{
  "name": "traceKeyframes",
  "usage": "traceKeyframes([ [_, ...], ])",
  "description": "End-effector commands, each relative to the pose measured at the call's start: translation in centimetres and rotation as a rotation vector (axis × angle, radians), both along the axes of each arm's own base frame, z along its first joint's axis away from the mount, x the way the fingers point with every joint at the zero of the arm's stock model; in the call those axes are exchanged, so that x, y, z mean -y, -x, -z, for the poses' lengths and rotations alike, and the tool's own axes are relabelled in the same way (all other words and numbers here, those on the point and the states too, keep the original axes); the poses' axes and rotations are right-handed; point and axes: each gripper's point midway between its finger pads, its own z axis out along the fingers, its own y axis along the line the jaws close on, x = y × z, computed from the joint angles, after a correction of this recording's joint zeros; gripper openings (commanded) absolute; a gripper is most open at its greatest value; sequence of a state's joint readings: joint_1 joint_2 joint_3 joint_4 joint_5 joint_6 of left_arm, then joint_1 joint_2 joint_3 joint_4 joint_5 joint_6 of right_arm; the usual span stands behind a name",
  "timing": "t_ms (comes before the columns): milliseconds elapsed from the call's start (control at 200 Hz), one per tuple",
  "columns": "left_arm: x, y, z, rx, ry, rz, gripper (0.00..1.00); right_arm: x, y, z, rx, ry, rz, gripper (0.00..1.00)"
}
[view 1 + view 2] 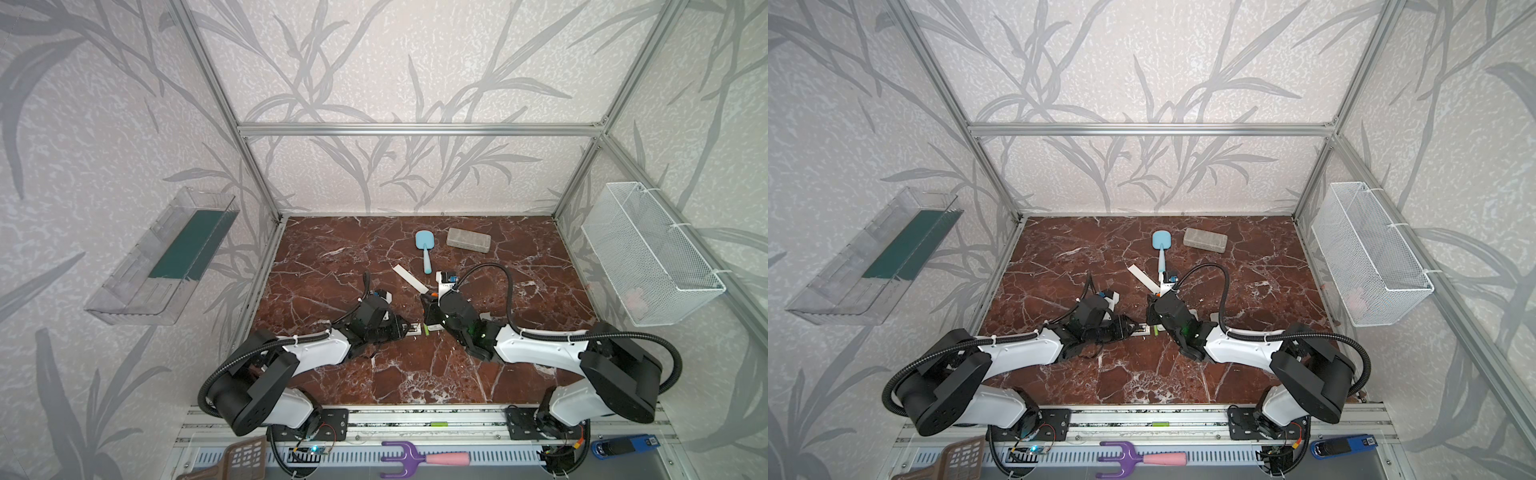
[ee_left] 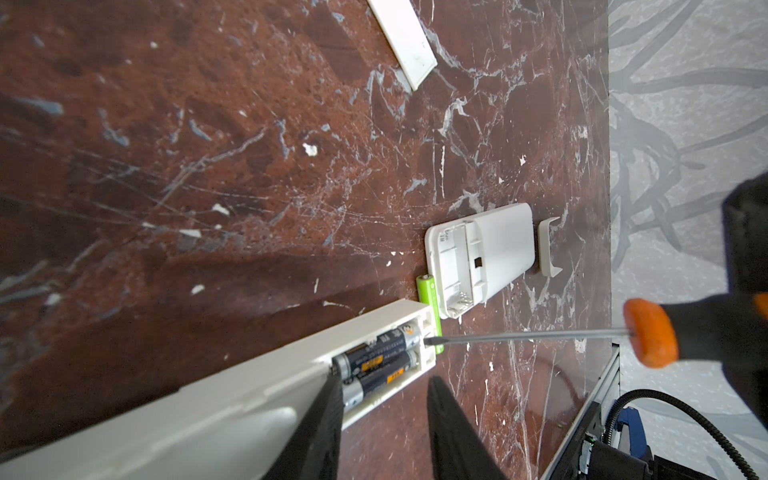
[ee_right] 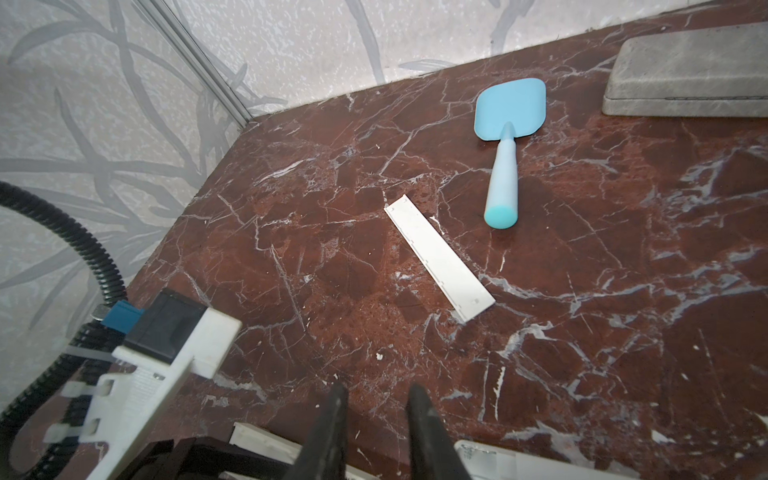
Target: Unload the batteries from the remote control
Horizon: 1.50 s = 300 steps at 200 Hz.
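now the right hand clamps the screwdriver; the left hand is spread over the remote.

Both low, facing each other: left gripper parted, right gripper clamped.

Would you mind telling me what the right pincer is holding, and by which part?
The right pincer holds the screwdriver by its orange-and-black handle, blade tip at the long remote.

Print on dark batteries in the long remote (blurred), nothing legible
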<state>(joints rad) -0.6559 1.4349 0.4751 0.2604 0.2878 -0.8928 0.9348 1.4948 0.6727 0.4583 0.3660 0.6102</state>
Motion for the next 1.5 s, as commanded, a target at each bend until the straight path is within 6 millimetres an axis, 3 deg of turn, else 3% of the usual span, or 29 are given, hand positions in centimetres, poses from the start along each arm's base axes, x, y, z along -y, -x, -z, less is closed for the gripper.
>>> traceKeyframes([
  [0, -5.4, 4.7, 7.2, -0.234, -0.254, -0.045, 0.39, -0.6, -0.5, -0.9, 0.038, 0.02, 0.001, 0.0],
  [320, -5.4, 4.8, 7.2, -0.235, -0.258, -0.042, 0.39, -1.5, -0.3, -0.1, 0.023, 0.06, -0.025, 0.0],
  [745, -5.6, 4.9, 7.5, -0.242, -0.266, -0.044, 0.38, -3.5, 1.1, 3.1, -0.096, 0.355, -0.117, 0.0],
  [760, -5.6, 4.9, 7.5, -0.243, -0.268, -0.044, 0.38, -4.2, 2.0, 3.2, -0.093, 0.364, -0.142, 0.0],
  [820, -5.7, 5.0, 7.5, -0.243, -0.268, -0.045, 0.38, -4.5, 2.3, 3.4, -0.092, 0.388, -0.148, 0.0],
  [950, -5.8, 5.0, 7.6, -0.242, -0.269, -0.05, 0.39, -4.4, 2.4, 3.6, -0.104, 0.355, -0.122, 0.0],
  [1250, -5.8, 5.1, 7.8, -0.243, -0.262, -0.055, 0.38, -3.3, 1.4, -0.2, 0.02, 0.144, -0.034, 0.0],
  [1494, -5.8, 5.3, 8.3, -0.252, -0.252, -0.059, 0.38, -1.9, 0.8, -1.5, 0.111, 0.014, 0.055, 0.0],
])
